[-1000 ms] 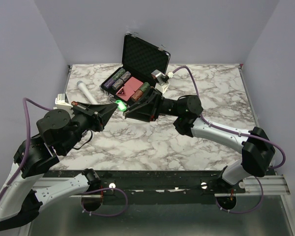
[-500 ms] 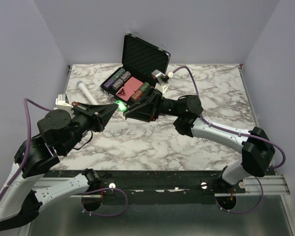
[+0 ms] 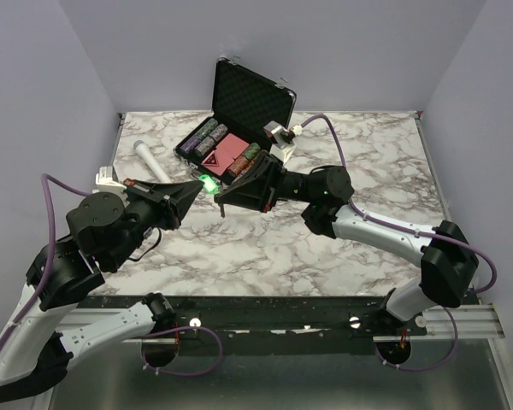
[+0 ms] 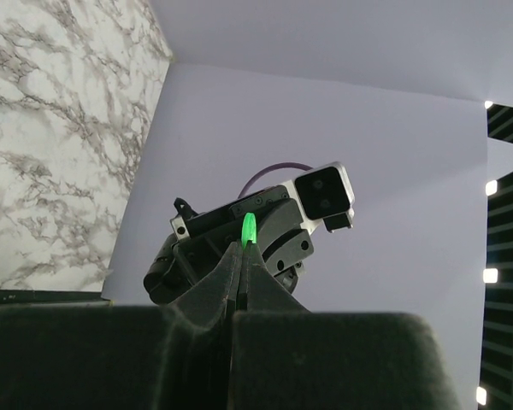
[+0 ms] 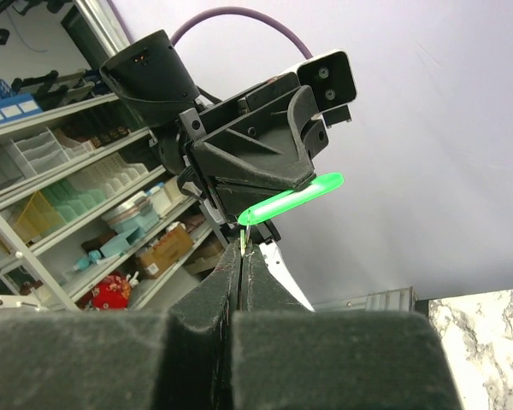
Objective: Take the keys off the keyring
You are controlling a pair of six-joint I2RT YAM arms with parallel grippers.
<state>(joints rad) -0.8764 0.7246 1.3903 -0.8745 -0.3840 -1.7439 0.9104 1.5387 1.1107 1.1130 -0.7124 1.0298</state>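
Note:
The keys show as one small bright green piece, held in the air above the table in front of the chip case. My left gripper is shut on it; in the left wrist view the green piece sticks out past the closed fingertips of that gripper. My right gripper meets it tip to tip from the right. In the right wrist view the right gripper is shut on the keyring, a thin metal sliver hanging under the green piece.
An open black chip case with poker chips and a red box stands at the back, just behind the grippers. A white microphone lies at the back left. A small white part sits near the left edge.
My right gripper has closed. The green piece and my left gripper have stayed in place.

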